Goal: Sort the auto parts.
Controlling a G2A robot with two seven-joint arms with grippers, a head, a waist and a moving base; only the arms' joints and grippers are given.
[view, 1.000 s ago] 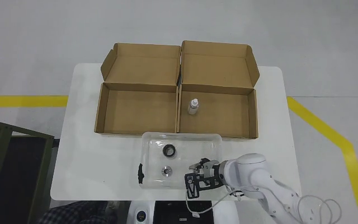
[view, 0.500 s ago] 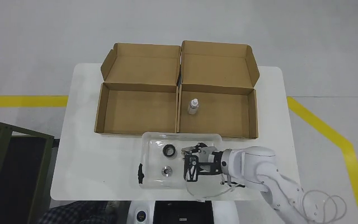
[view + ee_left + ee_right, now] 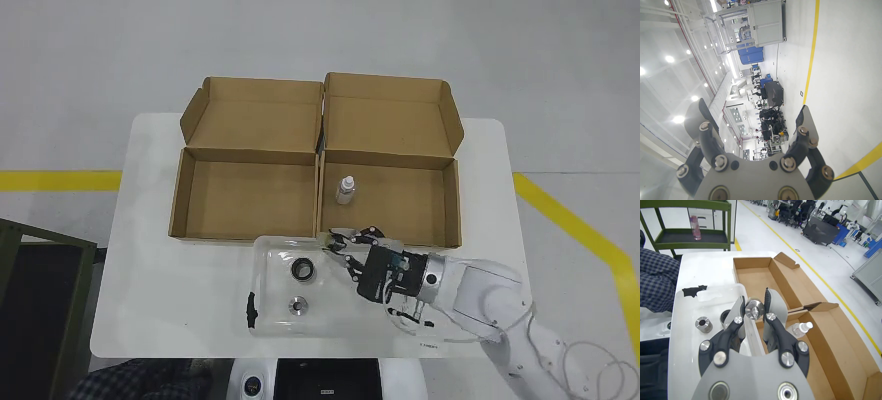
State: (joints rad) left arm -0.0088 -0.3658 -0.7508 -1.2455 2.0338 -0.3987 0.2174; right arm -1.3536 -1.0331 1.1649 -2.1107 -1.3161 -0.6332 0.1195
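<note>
Right gripper (image 3: 754, 311) had its jaws closed narrow on a small round metal-ended part (image 3: 754, 310), pinched across the rim with the stubby centre pin facing the wrist camera. The part was held in the air above the far rim of the clear tray (image 3: 262, 290), just beside the front wall of the right box (image 3: 440, 215).

Judged a metal end on a yellowish, see-through body: dense for its size, rigid, not fragile. The polished face looked slippery, so the ribbed pads on the round edge seemed the right hold. It could twist if bumped.

Left gripper (image 3: 753, 108) had its jaws spread wide with nothing between them, aimed along the hall.

In the tray lay a dark bearing ring (image 3: 303, 269) and a steel cylinder (image 3: 297, 306), apart from each other. A plastic bottle (image 3: 345, 188) lay in the right box; the left box (image 3: 245, 200) touched it side by side.

White tabletop (image 3: 150, 280), smooth and hard. The tray was thin plastic, likely light and easy to shove. The cardboard walls were low, with the lids folded back. Around it was an open factory hall with a pale floor, yellow lines (image 3: 60, 180) and a green shelf cart (image 3: 687, 222).
</note>
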